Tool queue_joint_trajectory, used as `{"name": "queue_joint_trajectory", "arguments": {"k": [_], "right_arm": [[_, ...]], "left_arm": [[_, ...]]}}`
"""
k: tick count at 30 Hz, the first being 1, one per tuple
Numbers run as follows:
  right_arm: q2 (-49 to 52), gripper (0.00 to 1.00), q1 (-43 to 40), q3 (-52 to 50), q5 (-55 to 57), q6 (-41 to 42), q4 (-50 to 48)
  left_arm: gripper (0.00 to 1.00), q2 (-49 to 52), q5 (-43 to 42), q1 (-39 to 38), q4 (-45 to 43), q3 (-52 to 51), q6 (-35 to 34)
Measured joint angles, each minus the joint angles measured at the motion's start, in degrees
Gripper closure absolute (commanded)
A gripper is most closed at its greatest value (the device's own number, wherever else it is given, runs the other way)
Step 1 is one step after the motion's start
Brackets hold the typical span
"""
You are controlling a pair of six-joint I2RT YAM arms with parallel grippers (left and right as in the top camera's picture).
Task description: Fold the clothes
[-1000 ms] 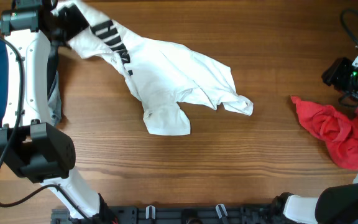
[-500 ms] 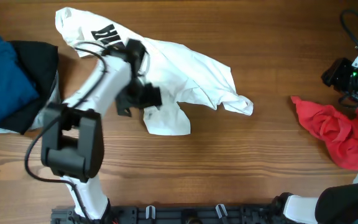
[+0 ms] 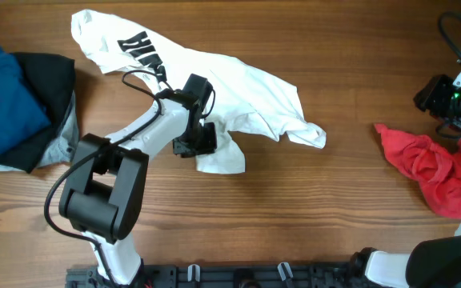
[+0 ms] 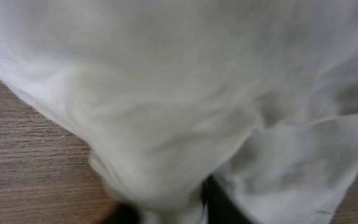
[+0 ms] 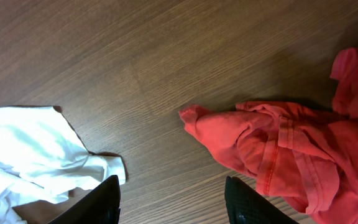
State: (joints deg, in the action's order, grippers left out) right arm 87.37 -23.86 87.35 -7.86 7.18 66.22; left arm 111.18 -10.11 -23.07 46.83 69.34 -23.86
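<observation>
Lying crumpled on the wooden table (image 3: 334, 232), the white T-shirt (image 3: 238, 84) is stretching its long axis on a diagonal. Seen from overhead, its black-lettered end is pointing upper left and a thin tail is pointing lower right, with one sleeve (image 3: 218, 156) jutting down from its lower edge. The left gripper (image 3: 202, 142) is sitting at that lower edge, just above the sleeve; in its wrist view the dark fingers (image 4: 222, 208) are pinching in on a bunched fold of the white cloth. A second ago this gripper was up at the shirt's lettered end, which is now lying loose. Well to the right of the T-shirt, the red garment (image 3: 434, 168) is sitting in a heap, unmoved. The right gripper (image 5: 174, 199) is hovering over bare wood near the red garment, fingers standing apart and gripping nothing, as before. Left of the T-shirt, a pile of blue and black clothes (image 3: 14, 104) is showing in full, no longer crossed by the arm
</observation>
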Motion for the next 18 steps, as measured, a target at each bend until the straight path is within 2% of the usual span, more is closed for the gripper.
{"name": "queue_joint_trajectory", "arguments": {"k": [4, 7, 12, 15, 18], "right_arm": [[0.0, 0.46, 0.0, 0.0, 0.0, 0.0, 0.0], [0.0, 0.49, 0.0, 0.0, -0.3, 0.0, 0.0], [0.0, 0.51, 2.6, -0.6, -4.4, -3.8, 0.0], [0.0, 0.48, 8.9, -3.0, -5.7, -6.7, 0.7], [0.1, 0.45, 17.4, -7.2, -6.7, -8.2, 0.5]], "left_arm": [[0.96, -0.5, 1.2, 1.0, 2.6, -0.2, 0.4], [0.96, -5.1, 6.0, 4.6, 8.5, 0.0, 0.4], [0.96, -24.7, 12.5, 14.6, 12.2, 4.4, 0.6], [0.96, -36.2, 14.2, 20.4, 12.6, 5.7, 0.6], [0.96, -42.9, 15.0, 25.3, 15.3, 5.8, 0.6]]}}
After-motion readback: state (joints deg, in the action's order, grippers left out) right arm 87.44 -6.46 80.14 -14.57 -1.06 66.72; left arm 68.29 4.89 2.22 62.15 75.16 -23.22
